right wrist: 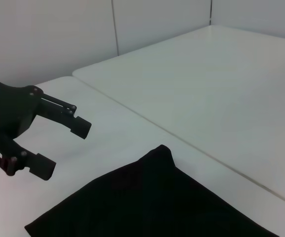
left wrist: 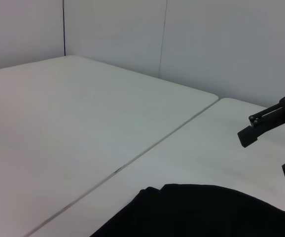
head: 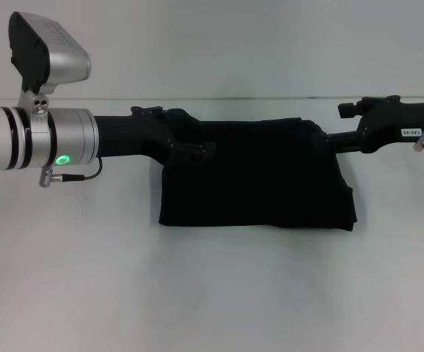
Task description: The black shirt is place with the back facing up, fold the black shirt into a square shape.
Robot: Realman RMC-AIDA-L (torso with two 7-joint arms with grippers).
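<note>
The black shirt (head: 256,180) lies folded into a rough square on the white table, slightly right of centre in the head view. My left gripper (head: 197,147) hovers at the shirt's far left corner. In the right wrist view it (right wrist: 66,148) is open with nothing between its fingers, just off the fabric (right wrist: 147,202). My right gripper (head: 333,139) sits at the shirt's far right corner. The left wrist view shows it (left wrist: 266,155) open and holding nothing, beyond the cloth's edge (left wrist: 196,212). No lettering shows on the shirt.
The shirt rests on a white table (head: 212,293), which meets a second white table along a seam (left wrist: 132,160). Pale wall panels stand behind the tables. The silver left forearm (head: 43,139) reaches in low from the left.
</note>
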